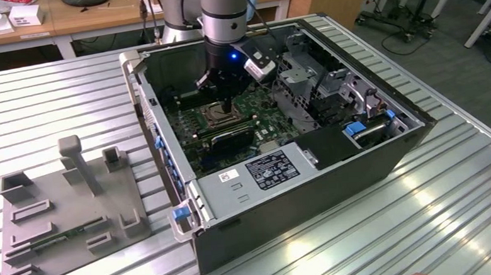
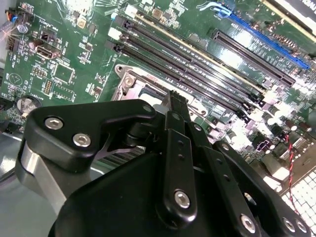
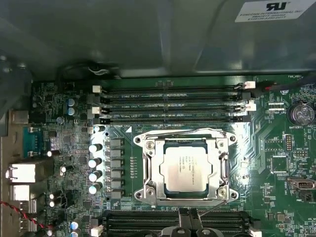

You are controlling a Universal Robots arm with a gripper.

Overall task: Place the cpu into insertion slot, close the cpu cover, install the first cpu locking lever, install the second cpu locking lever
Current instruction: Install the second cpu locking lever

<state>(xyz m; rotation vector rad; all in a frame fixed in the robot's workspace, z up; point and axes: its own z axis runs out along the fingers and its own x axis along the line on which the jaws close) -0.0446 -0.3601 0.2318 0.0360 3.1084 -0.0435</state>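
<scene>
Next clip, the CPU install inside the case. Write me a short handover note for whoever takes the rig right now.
Gripper: inside the computer case, low over the motherboard at the socket's edge; it is shut, holding nothing.
The cpu sits flat in the insertion slot, and the cpu cover lies closed over it.
Done: cpu placed, cover down.
Locking levers: wire levers run along the cover's edges; whether they are latched is unclear, so check both.
</scene>
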